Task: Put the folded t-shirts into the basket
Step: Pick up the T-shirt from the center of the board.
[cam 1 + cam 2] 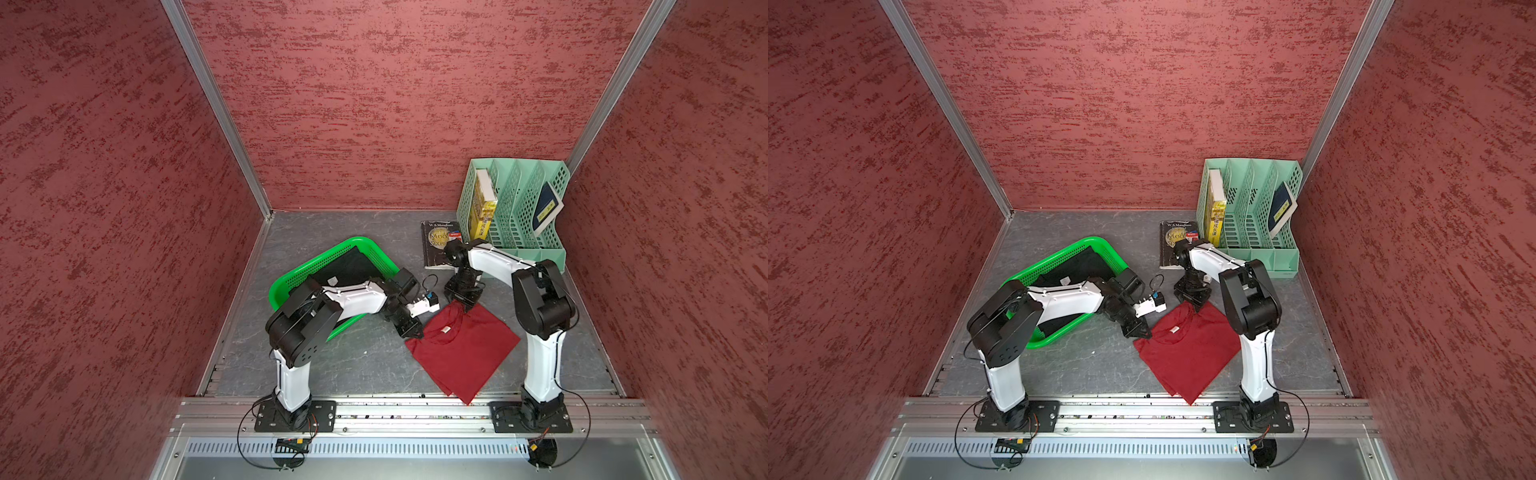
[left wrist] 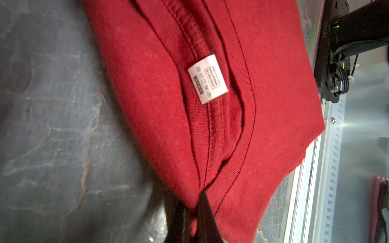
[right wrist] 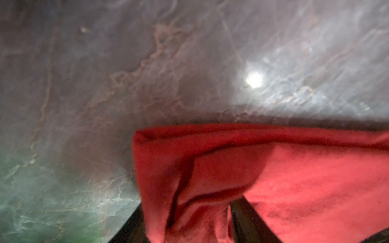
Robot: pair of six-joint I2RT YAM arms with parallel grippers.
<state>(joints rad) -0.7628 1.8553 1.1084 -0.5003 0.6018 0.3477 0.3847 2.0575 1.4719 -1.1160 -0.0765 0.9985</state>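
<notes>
The dark red t-shirt (image 1: pixel 461 349) (image 1: pixel 1187 353) lies folded on the grey table, one corner over the front edge. My left gripper (image 1: pixel 411 332) (image 2: pixel 192 202) is shut on its corner beside the collar; the white label (image 2: pixel 207 79) shows in the neck. My right gripper (image 1: pixel 467 305) (image 3: pixel 187 208) is at the far corner, its jaws closing on a bunched fold of the red cloth (image 3: pixel 294 178). The bright green basket (image 1: pixel 353 240) (image 1: pixel 1096 240) sits at the left, partly under the left arm. A black t-shirt (image 1: pixel 345 266) with a white label lies inside it.
A mint-green file organizer (image 1: pixel 515 208) holding books stands at the back right. A dark book (image 1: pixel 436 245) lies flat beside it, just behind the right wrist. Red walls close in three sides; an aluminium rail (image 1: pixel 415 411) runs along the front.
</notes>
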